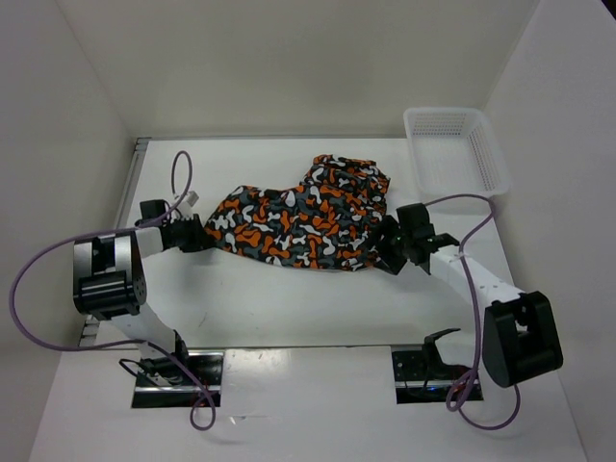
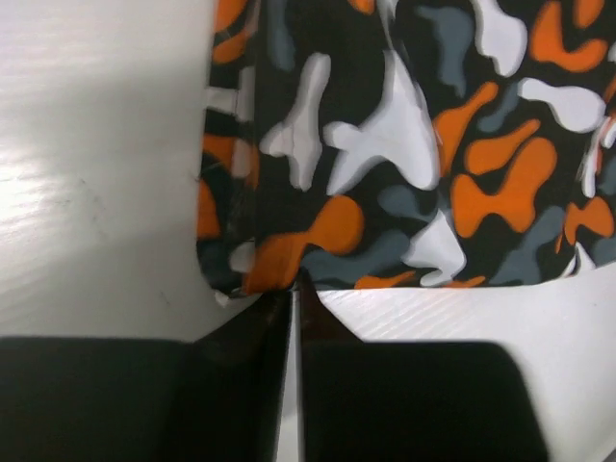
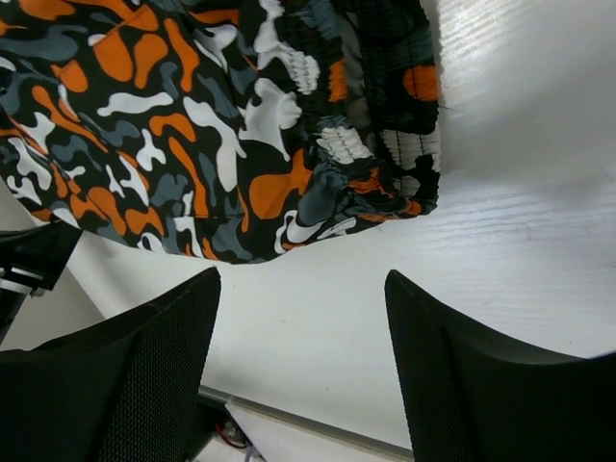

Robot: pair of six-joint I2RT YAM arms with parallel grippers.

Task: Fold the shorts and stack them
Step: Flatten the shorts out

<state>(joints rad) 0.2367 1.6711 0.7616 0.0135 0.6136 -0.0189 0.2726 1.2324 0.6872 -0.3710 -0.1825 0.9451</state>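
The shorts (image 1: 298, 226) lie in the middle of the desk (image 1: 289, 313), stretched sideways between the two arms. Most of the cloth is flat, but the far right part is bunched up into a rumpled heap, so nothing reads as folded yet. The left end effector (image 2: 292, 303) sits low at the left edge of the garment with its fingers pressed together. The corner of the hem (image 2: 231, 274) meets the tips, so it looks clenched on that corner, probably to pin or tension that side while the other side is worked. The right end effector (image 3: 300, 289) is released, its two fingers spread wide just short of the gathered elastic waistband (image 3: 385, 159), with bare desk showing between them and no cloth touching them. It seems lined up to take hold of the waistband edge, which would let the two arms pull the fabric taut and smooth out the heap before any fold. The white mesh basket (image 1: 452, 144) stands at the far right corner, apart from the shorts and out of the way. The likely risk is catching only the top layer of the bunched waistband, which would leave the lower layer dragging when the cloth is lifted.
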